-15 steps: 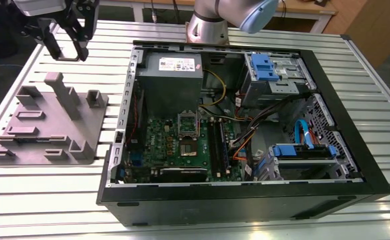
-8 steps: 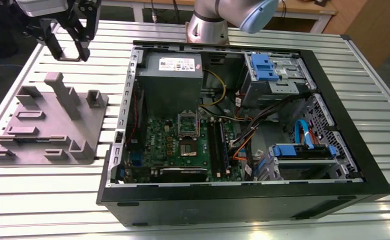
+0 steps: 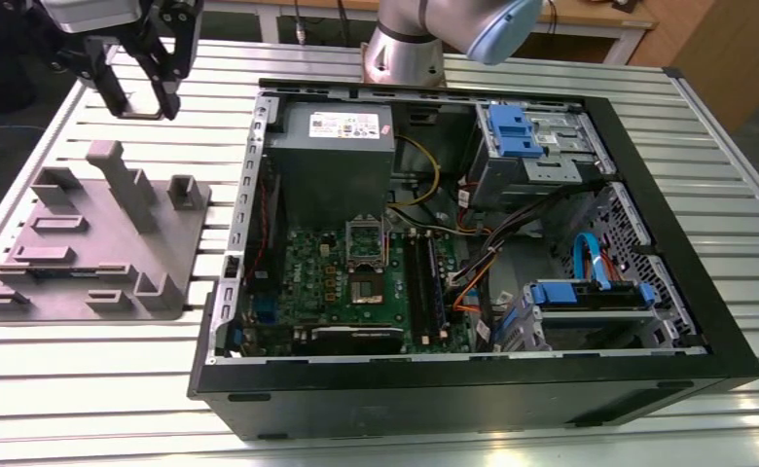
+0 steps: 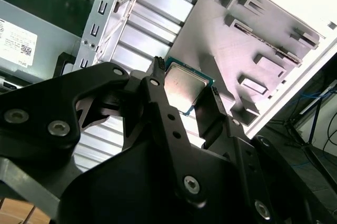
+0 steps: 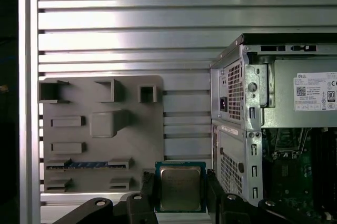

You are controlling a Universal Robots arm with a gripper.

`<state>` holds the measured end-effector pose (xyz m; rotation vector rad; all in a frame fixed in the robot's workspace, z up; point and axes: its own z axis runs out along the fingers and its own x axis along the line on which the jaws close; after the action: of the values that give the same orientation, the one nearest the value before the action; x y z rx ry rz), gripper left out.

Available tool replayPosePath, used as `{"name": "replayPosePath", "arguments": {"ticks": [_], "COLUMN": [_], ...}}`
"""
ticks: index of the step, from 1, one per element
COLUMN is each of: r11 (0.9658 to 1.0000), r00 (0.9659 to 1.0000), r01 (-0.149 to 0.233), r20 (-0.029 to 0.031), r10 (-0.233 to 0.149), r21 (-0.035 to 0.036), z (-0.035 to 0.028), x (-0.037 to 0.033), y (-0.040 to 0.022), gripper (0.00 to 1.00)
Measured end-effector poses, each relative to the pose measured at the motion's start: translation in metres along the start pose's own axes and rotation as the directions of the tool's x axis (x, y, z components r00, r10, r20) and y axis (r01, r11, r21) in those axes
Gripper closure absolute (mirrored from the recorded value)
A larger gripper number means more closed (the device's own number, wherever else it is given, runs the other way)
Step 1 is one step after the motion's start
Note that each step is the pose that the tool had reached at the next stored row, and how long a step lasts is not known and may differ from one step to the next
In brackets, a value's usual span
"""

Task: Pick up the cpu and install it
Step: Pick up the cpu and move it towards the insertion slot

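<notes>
So you've got the cpu (image 5: pixel 180 188) pinched between the fingers (image 5: pixel 149 192), over the desk (image 5: pixel 131 18) by the fixture plate (image 5: pixel 139 134); the motherboard socket (image 3: pixel 371 282) is off to the exterior view's right.

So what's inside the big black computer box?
A green motherboard, a grey power supply, blue drive brackets and cables. What lies under the power supply is covered. The cpu is outside, held in the gripper.
</notes>
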<state>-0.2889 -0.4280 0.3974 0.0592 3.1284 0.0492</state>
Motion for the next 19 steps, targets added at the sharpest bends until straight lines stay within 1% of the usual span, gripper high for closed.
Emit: {"name": "replayPosePath", "arguments": {"ticks": [10, 15, 19], "r11": [1.0, 1.0, 1.0], "r00": [1.0, 1.0, 1.0], "r01": [0.0, 0.0, 0.0], "r20": [0.0, 0.0, 0.0], "r10": [0.0, 0.0, 0.0], "r21": [0.0, 0.0, -0.0001], "z": [0.0002, 0.0004, 0.0008], "x": [-0.0086, -0.0151, -0.022], "y": [0.0003, 0.0005, 0.0008], "gripper": [0.53, 0.53, 0.53]}}
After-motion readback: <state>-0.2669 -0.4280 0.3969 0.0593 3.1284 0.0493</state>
